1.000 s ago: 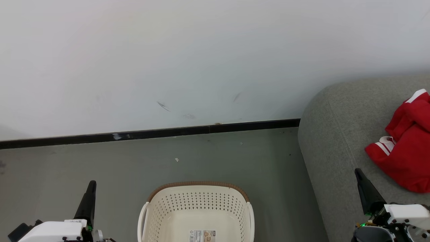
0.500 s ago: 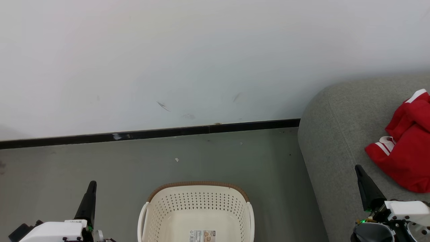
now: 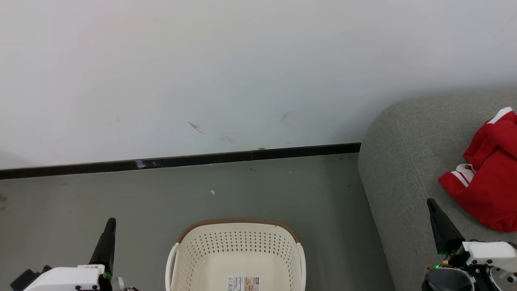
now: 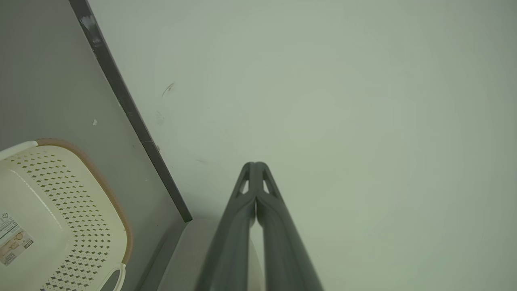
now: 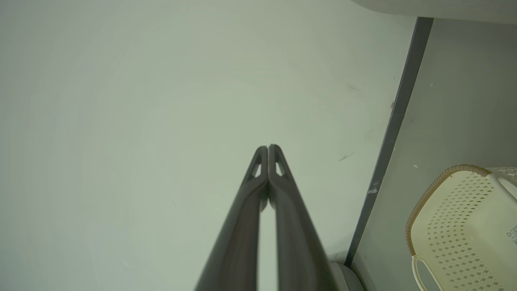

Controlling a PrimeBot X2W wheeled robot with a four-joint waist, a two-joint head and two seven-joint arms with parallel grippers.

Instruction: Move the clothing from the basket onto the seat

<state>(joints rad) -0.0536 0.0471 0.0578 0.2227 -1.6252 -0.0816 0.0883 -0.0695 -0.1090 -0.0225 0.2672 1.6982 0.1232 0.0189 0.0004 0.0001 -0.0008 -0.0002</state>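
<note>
**A:** Versus a second ago, the right gripper (image 3: pixel 431 203) has crept slightly up the head view, over the front edge of the large grey fabric-upholstered seat (image 3: pixel 404 161). The left gripper (image 3: pixel 110 221) hasn't budged, and neither has anything else.

**B:** Jaws?

**A:** Both pairs are pressed together tip to tip with nothing between them. The wrist views show this clearly.

**B:** Where's the clothing?

**A:** The bright red soft fabric garment with white-striped hems (image 3: pixel 490 182) is crumpled on the seat, at the right of the head view and cut by the frame edge. The cream-white perforated plastic basket with a brown woven-look rim (image 3: pixel 238 221) sits on the grey floor (image 3: pixel 121 194) between the arms. The visible part of its inside is bare except for a sticker (image 3: pixel 243 283) on the bottom. My read is that the transfer is done.

**B:** And if it needs a regrasp?

**A:** I'd expect it to be light and limp, so it will drape and bunch. It isn't fragile, and it probably grips the upholstery a bit. Pinch a raised fold or the striped hem nearest the right gripper, not a flat panel.

**B:** Surfaces?

**A:** The seat is matte and textured with a rounded corner. The basket is rigid, smooth plastic.
</note>
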